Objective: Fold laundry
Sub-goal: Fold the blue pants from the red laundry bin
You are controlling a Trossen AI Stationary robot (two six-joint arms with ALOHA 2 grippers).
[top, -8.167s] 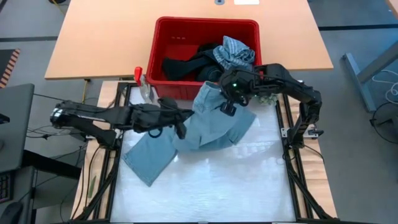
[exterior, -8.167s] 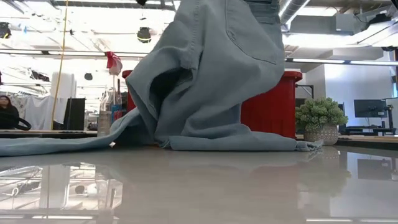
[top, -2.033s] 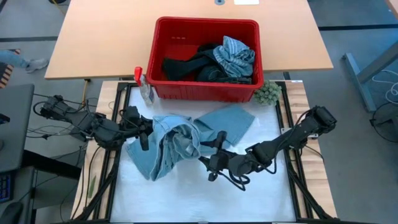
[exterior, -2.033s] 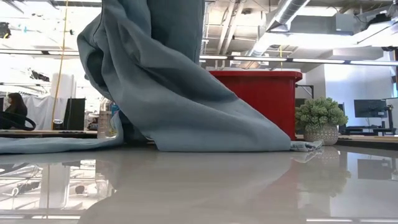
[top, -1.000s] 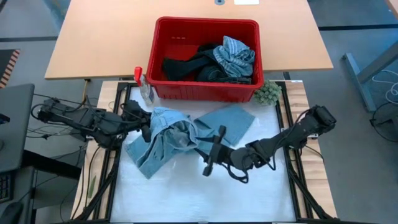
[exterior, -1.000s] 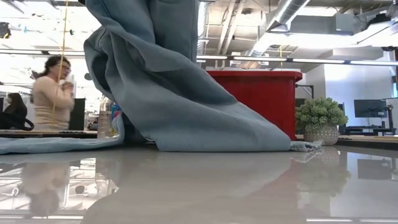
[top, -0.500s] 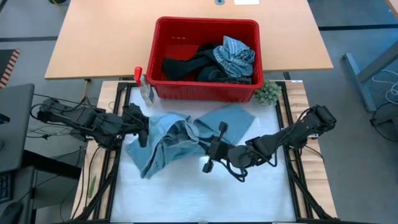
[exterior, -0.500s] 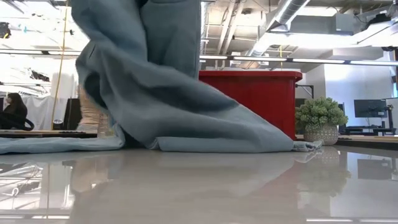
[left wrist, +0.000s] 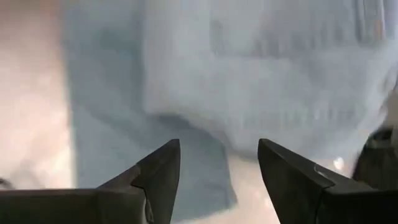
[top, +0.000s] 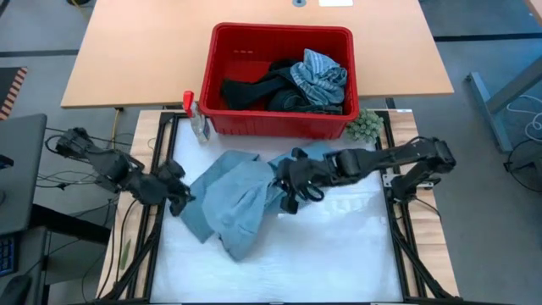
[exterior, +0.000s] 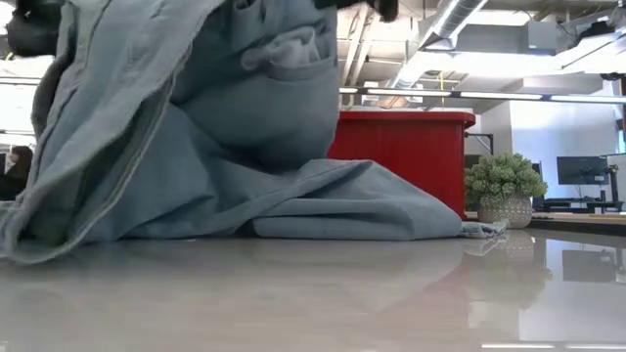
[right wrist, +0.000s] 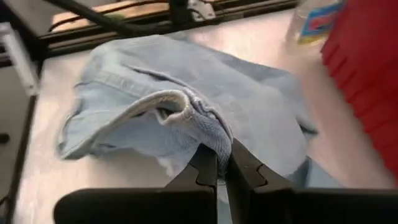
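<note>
A light blue denim garment [top: 241, 203] lies bunched across the middle of the table, and the low view shows part of it [exterior: 245, 127] raised above the tabletop. My right gripper [top: 284, 193] is shut on it near its right side; the right wrist view shows the shut fingers [right wrist: 222, 154]. My left gripper [top: 179, 200] stands open at the garment's left edge; its own view [left wrist: 217, 158] shows nothing between the fingers, with the cloth just beyond them. More laundry, black and grey-blue striped [top: 318, 72], lies in the red basket [top: 222, 102]. My right gripper pinches a thick, seamed, rolled edge of the garment [right wrist: 202, 121] between its two fingers. The fingers slant down from the table's right side. The cloth is raised at the hold and drapes slack from there, and its lower parts [exterior: 352, 210] rest on the table.
The red basket stands at the table's far edge. A spray bottle with a red top [top: 196, 119] is at the basket's left corner and a small potted green plant at its right. Dark frame rails [top: 398, 237] run along both table sides. Only the nearest strip of the white tabletop [top: 322, 263] is bare.
My left gripper has let go of the garment, opened, and drawn back down toward the table's left edge. My right gripper has taken hold of the cloth nearer the middle of the table. The left part of the garment, which lay flat, is now raised.
</note>
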